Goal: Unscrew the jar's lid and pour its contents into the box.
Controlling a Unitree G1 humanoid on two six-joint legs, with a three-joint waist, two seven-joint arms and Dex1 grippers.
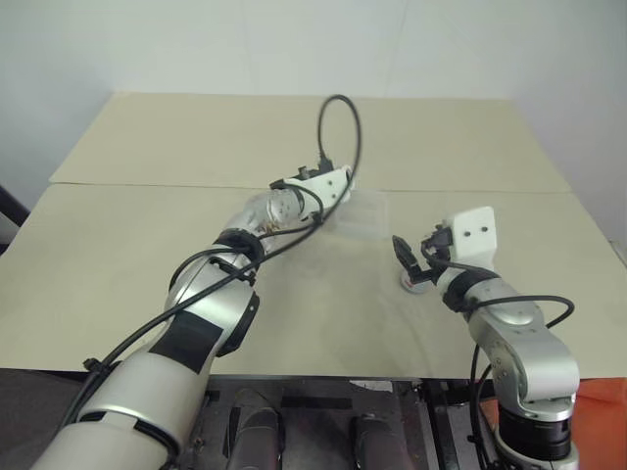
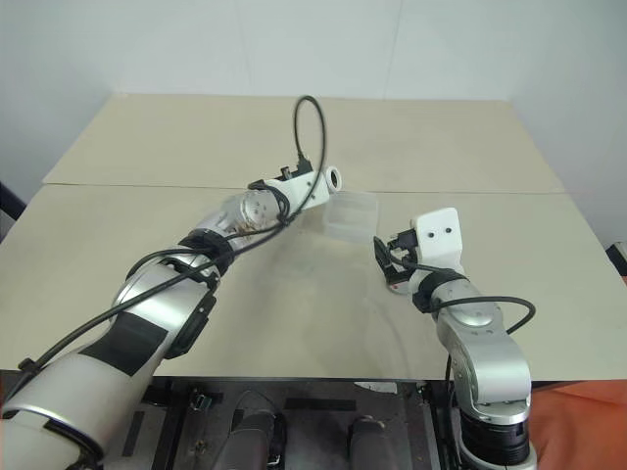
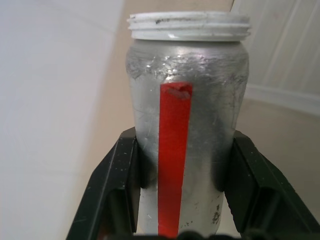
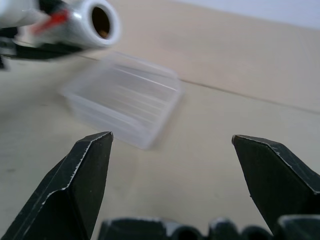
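Observation:
My left gripper (image 3: pixel 185 142) is shut on the silver jar (image 3: pixel 200 100), one black finger (image 3: pixel 117 175) on each side of its red stripe. The jar (image 2: pixel 331 181) has no lid on and lies nearly level, its white threaded mouth (image 4: pixel 100 20) just above the far left corner of the clear box (image 2: pixel 351 213). The contents are hidden inside the dark mouth. The grey lid (image 1: pixel 409 284) lies flat on the table beneath my right gripper (image 4: pixel 172 145), which hovers open and holds nothing, to the right of the box (image 4: pixel 125 97).
Everything stands on a beige table (image 1: pixel 147 245) made of two boards with a seam running across behind the box. A black cable (image 1: pixel 338 127) loops up above my left wrist.

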